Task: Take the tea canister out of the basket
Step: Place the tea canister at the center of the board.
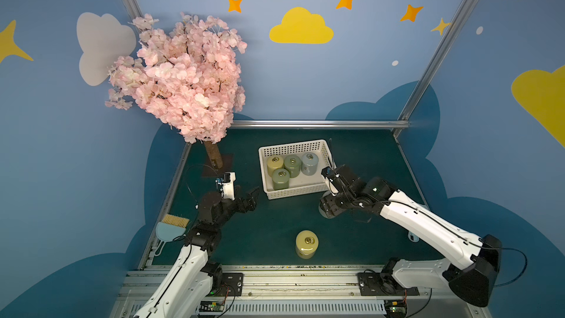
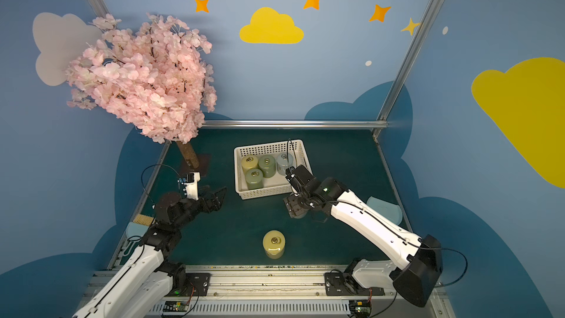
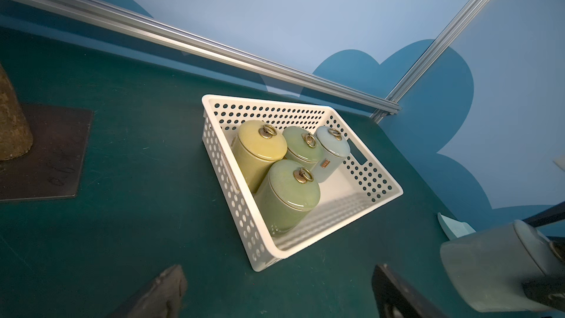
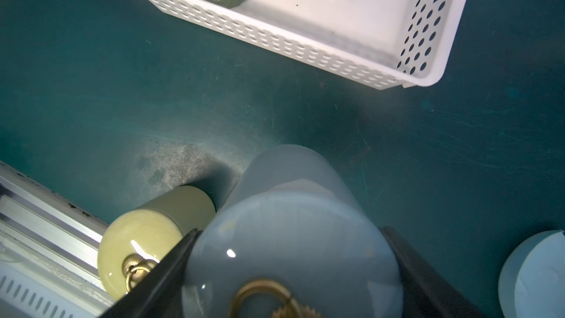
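While the left claw (image 1: 250, 198) hangs spread with the basket (image 1: 293, 145) ahead of it, the right claw (image 4: 289, 256), just outside that basket, pinches the pale blue tea canister (image 4: 290, 178), which looks glazed, slick, weighty and breakable, best squeezed across its straight sides.

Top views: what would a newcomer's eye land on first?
The pink blossom tree towering over the far left corner. Next, the white basket with four canisters mid-table, a yellow canister alone near the front, and the right jaws clamping a blue canister, clearest in the right wrist view.
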Controlling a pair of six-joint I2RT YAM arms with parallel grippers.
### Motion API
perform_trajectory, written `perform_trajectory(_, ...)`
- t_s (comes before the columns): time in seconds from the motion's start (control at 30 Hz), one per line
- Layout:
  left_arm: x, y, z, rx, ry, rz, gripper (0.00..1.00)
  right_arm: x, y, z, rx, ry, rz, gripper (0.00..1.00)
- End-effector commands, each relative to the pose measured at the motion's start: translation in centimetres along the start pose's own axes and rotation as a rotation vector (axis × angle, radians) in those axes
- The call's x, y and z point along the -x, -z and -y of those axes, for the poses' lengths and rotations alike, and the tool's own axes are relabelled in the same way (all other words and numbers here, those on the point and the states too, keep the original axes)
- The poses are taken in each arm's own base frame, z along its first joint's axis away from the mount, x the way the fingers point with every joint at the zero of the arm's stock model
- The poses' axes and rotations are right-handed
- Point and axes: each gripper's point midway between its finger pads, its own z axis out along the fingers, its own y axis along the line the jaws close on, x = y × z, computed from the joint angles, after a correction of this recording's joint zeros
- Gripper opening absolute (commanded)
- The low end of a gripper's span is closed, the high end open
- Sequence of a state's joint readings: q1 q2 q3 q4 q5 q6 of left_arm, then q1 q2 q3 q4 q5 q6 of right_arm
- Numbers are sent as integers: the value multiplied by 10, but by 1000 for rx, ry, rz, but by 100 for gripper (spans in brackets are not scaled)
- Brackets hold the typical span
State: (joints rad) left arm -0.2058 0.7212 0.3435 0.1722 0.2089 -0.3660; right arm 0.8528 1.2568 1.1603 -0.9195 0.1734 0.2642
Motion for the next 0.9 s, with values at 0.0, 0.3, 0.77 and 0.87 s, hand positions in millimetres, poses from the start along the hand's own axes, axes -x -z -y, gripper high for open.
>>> perform_trajectory(0.0,-2,1,-1,5,-11,1,100,3,9,-5,27,-47,67,59)
perform_trajectory(0.3,-3,1,-2,11,-11,-1,100,-30,-1,-11,30,-67,21,58)
perform_trajectory(0.77,-3,1,-2,12,-10,0,100,-65,-16,-23,39,-104,-22,57)
perform_trajectory(0.87,-3,1,-2,12,-11,1,100,-72,-20,-26,37,-107,-34,57)
